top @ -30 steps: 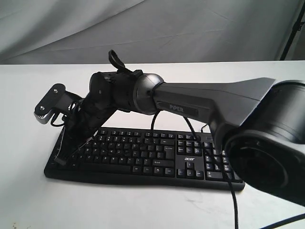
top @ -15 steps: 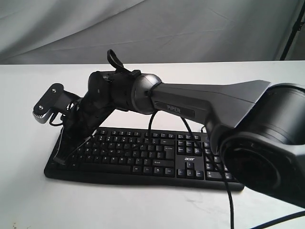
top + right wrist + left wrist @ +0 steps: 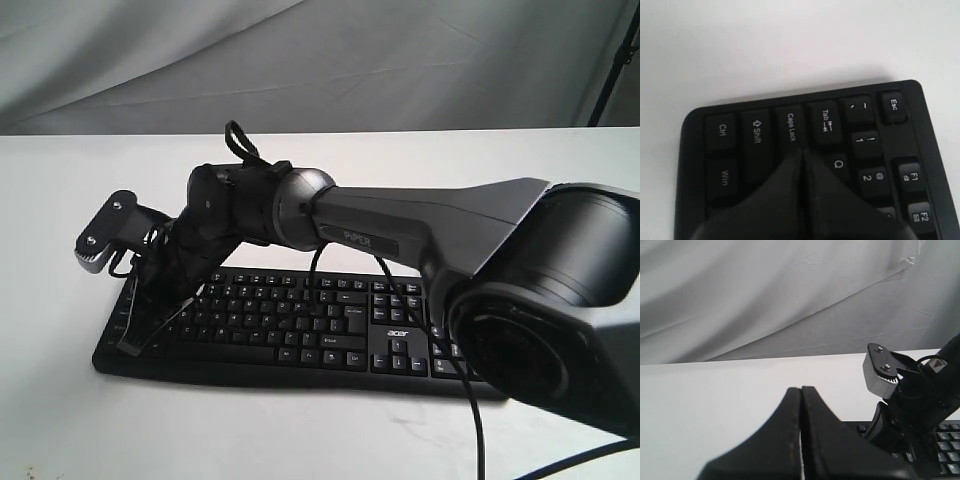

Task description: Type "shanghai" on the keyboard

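The black keyboard (image 3: 300,318) lies on the white table, with its acer logo (image 3: 398,318) above the arrow keys. My right arm reaches across to the keyboard's left end. The right gripper (image 3: 132,345) is shut and points down there. In the right wrist view the shut right gripper (image 3: 802,152) sits low over the keyboard (image 3: 865,140), its tip between Caps Lock, Tab and Q. The left gripper (image 3: 801,389) is shut on nothing above the table, beside the keyboard (image 3: 946,437). It does not show in the exterior view.
The white table (image 3: 60,400) extends around the keyboard, with a grey cloth backdrop (image 3: 400,60) behind it. A black cable (image 3: 478,420) hangs from the right arm across the number pad side. The right arm's wrist camera (image 3: 100,235) juts left of the keyboard.
The right arm has dipped. Its wrist camera and shut gripper tip sit slightly lower over the keyboard's left end than a second ago.
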Controlling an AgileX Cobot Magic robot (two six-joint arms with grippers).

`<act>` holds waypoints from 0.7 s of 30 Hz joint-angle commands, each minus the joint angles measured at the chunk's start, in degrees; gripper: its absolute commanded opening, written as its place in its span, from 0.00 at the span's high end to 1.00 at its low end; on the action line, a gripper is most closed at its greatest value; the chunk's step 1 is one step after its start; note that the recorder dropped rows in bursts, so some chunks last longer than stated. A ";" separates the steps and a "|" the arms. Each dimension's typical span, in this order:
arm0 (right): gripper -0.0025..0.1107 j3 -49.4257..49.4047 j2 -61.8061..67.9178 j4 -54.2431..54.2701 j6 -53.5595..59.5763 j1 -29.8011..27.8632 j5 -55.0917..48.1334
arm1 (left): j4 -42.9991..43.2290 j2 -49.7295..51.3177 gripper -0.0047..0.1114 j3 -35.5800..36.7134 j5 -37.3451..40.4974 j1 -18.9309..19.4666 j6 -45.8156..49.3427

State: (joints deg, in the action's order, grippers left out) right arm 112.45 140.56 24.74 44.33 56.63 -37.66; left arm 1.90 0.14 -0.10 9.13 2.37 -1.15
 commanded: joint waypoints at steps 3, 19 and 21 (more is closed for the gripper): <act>0.98 0.34 -0.20 0.43 0.48 0.12 -0.03 | 0.00 -0.14 0.96 0.10 -0.34 -0.37 -0.15; 0.98 0.34 -2.12 -1.68 -0.59 0.12 -1.85 | 0.00 -0.14 0.96 0.10 -0.34 -0.37 -0.15; 0.98 0.34 -3.90 -4.69 -2.96 0.12 -3.00 | 0.00 -0.14 0.96 0.10 -0.34 -0.37 -0.15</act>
State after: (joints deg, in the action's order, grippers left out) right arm 112.67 139.46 23.03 43.67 56.63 -39.25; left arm 1.90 0.14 -0.10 9.13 2.37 -1.15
